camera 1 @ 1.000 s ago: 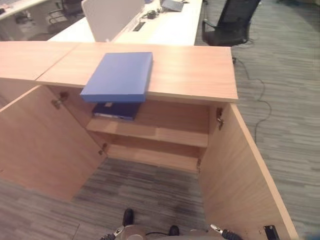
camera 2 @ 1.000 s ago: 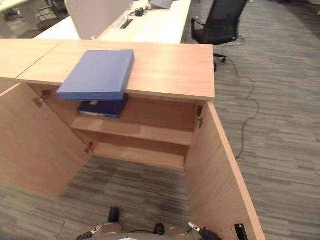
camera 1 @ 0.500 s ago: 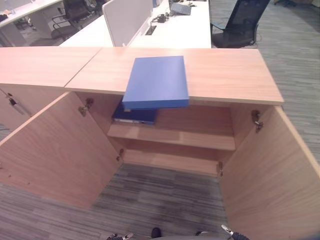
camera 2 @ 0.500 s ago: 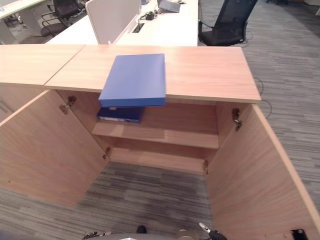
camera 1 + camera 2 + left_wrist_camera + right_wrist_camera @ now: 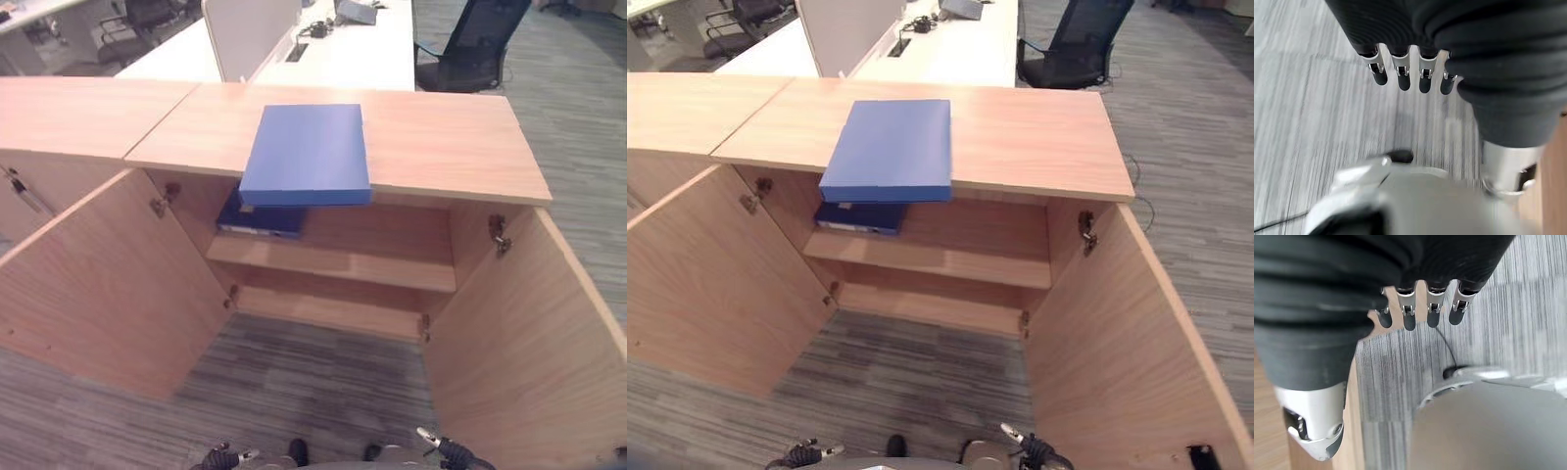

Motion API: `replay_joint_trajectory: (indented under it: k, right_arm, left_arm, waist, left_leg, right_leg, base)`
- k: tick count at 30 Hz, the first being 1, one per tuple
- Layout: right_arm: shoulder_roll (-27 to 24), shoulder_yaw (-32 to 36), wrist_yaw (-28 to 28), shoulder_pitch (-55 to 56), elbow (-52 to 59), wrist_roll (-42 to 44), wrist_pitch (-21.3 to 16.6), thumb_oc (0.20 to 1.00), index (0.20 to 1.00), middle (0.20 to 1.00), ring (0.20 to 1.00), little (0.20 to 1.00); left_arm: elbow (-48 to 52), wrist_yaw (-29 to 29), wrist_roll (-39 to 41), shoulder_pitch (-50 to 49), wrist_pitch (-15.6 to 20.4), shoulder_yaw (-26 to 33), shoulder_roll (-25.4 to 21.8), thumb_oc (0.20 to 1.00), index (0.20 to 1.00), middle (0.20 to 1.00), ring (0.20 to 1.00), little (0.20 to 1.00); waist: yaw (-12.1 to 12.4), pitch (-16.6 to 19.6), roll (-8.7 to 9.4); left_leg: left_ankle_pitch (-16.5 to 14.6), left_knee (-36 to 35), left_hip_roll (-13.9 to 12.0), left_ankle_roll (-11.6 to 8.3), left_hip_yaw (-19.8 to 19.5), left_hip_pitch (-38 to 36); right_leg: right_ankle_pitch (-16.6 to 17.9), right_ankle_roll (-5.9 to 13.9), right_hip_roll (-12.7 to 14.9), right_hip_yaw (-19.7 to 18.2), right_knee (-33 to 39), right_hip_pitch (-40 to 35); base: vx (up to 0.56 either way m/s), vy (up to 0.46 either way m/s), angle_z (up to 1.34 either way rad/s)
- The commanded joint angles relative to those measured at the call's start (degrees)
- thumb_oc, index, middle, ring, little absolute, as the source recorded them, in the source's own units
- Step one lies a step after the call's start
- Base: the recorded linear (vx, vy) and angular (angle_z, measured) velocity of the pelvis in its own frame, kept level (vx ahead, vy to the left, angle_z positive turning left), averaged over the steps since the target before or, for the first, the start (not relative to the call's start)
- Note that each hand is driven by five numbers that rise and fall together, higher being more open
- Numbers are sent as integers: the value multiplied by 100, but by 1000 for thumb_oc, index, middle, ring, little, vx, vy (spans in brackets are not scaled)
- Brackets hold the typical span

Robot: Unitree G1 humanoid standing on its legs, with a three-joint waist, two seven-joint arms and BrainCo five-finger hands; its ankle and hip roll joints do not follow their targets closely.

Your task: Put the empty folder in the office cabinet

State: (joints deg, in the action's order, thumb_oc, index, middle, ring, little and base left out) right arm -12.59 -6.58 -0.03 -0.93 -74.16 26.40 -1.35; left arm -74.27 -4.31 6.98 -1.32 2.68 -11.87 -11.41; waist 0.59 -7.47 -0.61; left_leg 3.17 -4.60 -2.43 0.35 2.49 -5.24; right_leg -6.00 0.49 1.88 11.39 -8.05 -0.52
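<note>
Both hands, left hand (image 5: 1410,81) and right hand (image 5: 1420,313), hung relaxed and apparently empty; you needed to grasp the folder (image 5: 308,154) overhanging the cabinet (image 5: 441,147) squarely.

The view has swung and tipped down a little — that is the camera's shift, not the things'. At the bottom edge the left hand (image 5: 223,456) and right hand (image 5: 446,451) show slightly more.

Blue folder (image 5: 308,154) flat on open cabinet (image 5: 441,147) top, overhanging front edge.
</note>
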Motion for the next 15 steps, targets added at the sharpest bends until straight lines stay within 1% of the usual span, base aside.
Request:
replay_joint_trajectory:
  k: [1, 2, 3, 5, 6, 7, 9, 11, 12, 14, 15]
  right_arm:
    - [124, -61, 12, -185, -40, 198, -114, 1000, 1000, 1000, 1000, 1000]
    - [129, -71, 27, -183, -42, 185, -118, 1000, 1000, 1000, 1000, 1000]
    - [140, -72, 41, -174, -55, 191, -103, 1000, 1000, 1000, 1000, 1000]
    - [102, -144, 35, -230, -51, 154, -99, 1000, 1000, 1000, 1000, 1000]
    - [65, -187, -2, -266, -72, 84, -98, 1000, 1000, 1000, 1000, 1000]
    - [39, -201, -39, -286, -101, 45, -86, 1000, 1000, 1000, 1000, 1000]
    - [25, -176, -47, -302, -64, 121, -91, 1000, 1000, 1000, 1000, 1000]
    - [-2, -111, -33, -284, -33, 180, -111, 1000, 1000, 1000, 1000, 1000]
    - [-35, -77, -35, -279, -49, 158, -93, 1000, 1000, 1000, 1000, 1000]
    - [-96, 1, -45, -218, -71, 121, -74, 1000, 1000, 1000, 1000, 1000]
    - [-140, 61, -56, -185, -74, 120, -66, 1000, 1000, 1000, 1000, 1000]
  left_arm:
    - [-143, 47, -394, 145, 55, -53, -41, 1000, 1000, 1000, 1000, 1000]
    - [-135, 41, -348, 151, 49, -22, -60, 1000, 1000, 1000, 1000, 1000]
    - [-128, 44, -297, 162, 42, 7, -89, 1000, 1000, 1000, 1000, 1000]
    - [-14, 28, -161, 192, 52, 48, -122, 1000, 1000, 1000, 1000, 1000]
    - [46, 2, -105, 197, 73, 59, -114, 1000, 1000, 1000, 1000, 1000]
    - [101, -10, -50, 181, 91, 76, -94, 1000, 1000, 1000, 1000, 1000]
    - [85, -55, 34, 113, 99, 135, -78, 1000, 1000, 1000, 1000, 1000]
    - [34, -106, 56, 54, 94, 201, -83, 1000, 1000, 1000, 1000, 1000]
    - [-21, -114, 55, 48, 89, 222, -77, 1000, 1000, 1000, 1000, 1000]
    - [-97, -147, 12, 27, 85, 203, -45, 1000, 1000, 1000, 1000, 1000]
    - [-97, -156, 0, 24, 82, 195, -43, 1000, 1000, 1000, 1000, 1000]
  waist:
    - [17, -16, 124]
    - [36, -37, 158]
    - [63, -122, 235]
    - [136, -320, 365]
    - [182, -391, 419]
    - [207, -395, 433]
    - [266, -368, 494]
    - [268, -261, 500]
    - [243, -181, 474]
    - [161, -70, 374]
    - [123, -24, 307]
  left_leg:
    - [-454, -40, 673, 159, -4, 131]
    - [-425, -3, 610, 157, 6, 102]
    - [-564, 488, 584, 131, 49, 292]
    - [-809, 1651, 503, -1, 113, 989]
    - [-810, 2070, 420, -42, 91, 1292]
    - [-816, 2184, 245, -28, 100, 1379]
    - [-744, 2016, -77, 68, 152, 1274]
    - [-542, 1516, -370, 45, 100, 986]
    - [-374, 1244, -595, -31, 89, 843]
    - [60, 667, -1024, -236, 140, 640]
    - [194, 401, -1149, -294, 167, 551]
  right_leg:
    - [221, 364, -47, 25, 381, -104]
    - [242, 353, -94, -8, 461, -138]
    - [284, 342, -78, -12, 510, -178]
    - [351, 296, -22, -14, 560, -180]
    - [363, 269, 19, -6, 605, -200]
    - [376, 267, 24, 11, 690, -242]
    - [383, 313, 73, -57, 795, -284]
    - [380, 374, 109, -139, 850, -282]
    - [351, 411, 148, -163, 832, -268]
    - [271, 463, 270, -150, 800, -261]
    - [239, 482, 308, -129, 802, -256]
  base:
    - [27, -84, 11]
    - [-14, -99, 3]
    - [-76, -153, -3]
    - [-155, -126, 0]
    - [-125, -61, -8]
    - [-74, -21, -18]
    - [6, 35, -30]
    - [79, 101, -35]
    - [102, 171, -29]
    - [90, 269, -14]
    - [78, 442, 4]
